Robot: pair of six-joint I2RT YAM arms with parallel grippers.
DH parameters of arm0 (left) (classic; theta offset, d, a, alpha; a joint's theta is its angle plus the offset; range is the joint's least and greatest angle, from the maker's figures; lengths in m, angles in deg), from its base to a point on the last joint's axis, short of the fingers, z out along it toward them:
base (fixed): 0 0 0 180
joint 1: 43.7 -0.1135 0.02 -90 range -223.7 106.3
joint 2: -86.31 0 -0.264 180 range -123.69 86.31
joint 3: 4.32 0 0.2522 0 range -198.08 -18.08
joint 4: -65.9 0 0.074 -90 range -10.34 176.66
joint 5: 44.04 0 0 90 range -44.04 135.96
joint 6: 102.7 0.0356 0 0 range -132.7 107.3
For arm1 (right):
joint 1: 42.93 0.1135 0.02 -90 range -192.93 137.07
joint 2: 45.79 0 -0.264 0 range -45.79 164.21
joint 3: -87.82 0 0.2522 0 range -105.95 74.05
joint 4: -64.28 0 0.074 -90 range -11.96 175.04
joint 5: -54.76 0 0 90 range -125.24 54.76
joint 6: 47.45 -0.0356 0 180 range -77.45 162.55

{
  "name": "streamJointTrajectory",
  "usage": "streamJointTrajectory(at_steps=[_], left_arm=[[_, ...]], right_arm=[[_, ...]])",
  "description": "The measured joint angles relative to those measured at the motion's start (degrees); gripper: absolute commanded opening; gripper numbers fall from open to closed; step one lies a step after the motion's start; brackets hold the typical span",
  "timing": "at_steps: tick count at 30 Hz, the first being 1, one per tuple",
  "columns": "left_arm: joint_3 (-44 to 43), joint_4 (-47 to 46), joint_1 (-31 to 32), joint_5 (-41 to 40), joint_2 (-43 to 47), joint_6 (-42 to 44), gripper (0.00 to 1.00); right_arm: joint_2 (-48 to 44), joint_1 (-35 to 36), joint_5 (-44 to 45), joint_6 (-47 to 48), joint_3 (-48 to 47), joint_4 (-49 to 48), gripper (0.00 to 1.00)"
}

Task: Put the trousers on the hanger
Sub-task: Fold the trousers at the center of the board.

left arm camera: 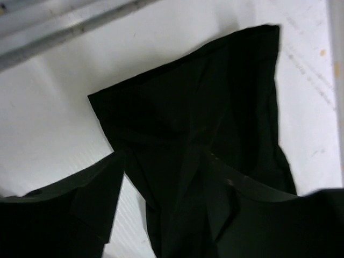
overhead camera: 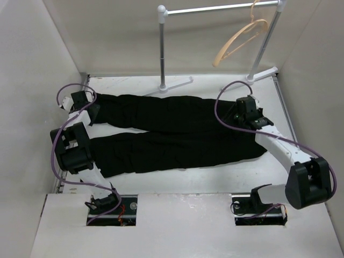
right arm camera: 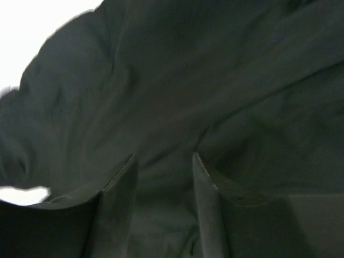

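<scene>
The trousers (overhead camera: pixel 177 134) are soft, limp cloth, light but long. They will likely sag and fold wherever they are not carried, and could slide off a smooth bar. The best holds look to be the waist edge on the right and the hems on the left, pinching a good fold rather than a single layer. They are plain black and lie spread flat across the bench (overhead camera: pixel 226 174), waist to the right. The two legs run left and part slightly, and a square hem end shows in the left wrist view. The left gripper (left arm camera: pixel 165 156) sits over the far leg's hem, its fingers apart with cloth below them, clamped on nothing. The right gripper (right arm camera: pixel 163 156) is low over the waist end, fingers also parted with a clear gap, holding nothing that shows. The hanger (overhead camera: pixel 242 37), pale wood, hangs tilted on the rail (overhead camera: pixel 220 9) at the back right, well apart from the trousers.
</scene>
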Motion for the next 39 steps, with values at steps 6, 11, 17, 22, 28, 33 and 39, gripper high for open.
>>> streamJointTrajectory(at_steps=[6, 11, 17, 22, 28, 33, 39], left_arm=[[0.0, 0.1, -0.4, 1.2, -5.8, -1.2, 0.25], [-0.2, 0.5, -2.3, 1.2, -7.2, -1.9, 0.12], [0.2, 0.7, -4.3, 1.1, -7.2, -3.0, 0.12], [0.0, 1.9, -6.5, 1.4, -7.1, -4.0, 0.20], [-0.1, 7.0, -8.6, 0.7, -3.9, -4.6, 0.59], [4.5, 9.5, -4.9, -1.7, 8.7, -4.9, 0.64], [17.3, 12.5, 0.2, -2.3, 31.4, -4.9, 0.47]], right_arm=[[-4.1, 4.0, -2.3, -0.3, 7.5, -1.4, 0.55], [-6.3, 4.3, -2.7, -0.8, 11.1, -1.2, 0.56], [-7.0, 3.7, -3.0, -1.1, 11.6, -1.6, 0.60], [-7.3, 1.2, -3.2, -1.6, 13.1, -1.6, 0.60], [-12.4, -3.9, -3.4, -1.5, 13.3, 1.1, 0.55], [-18.3, -11.2, -3.6, -2.3, 13.7, 3.7, 0.07], [-24.8, -14.1, -2.8, -3.1, 17.2, 10.0, 0.13]])
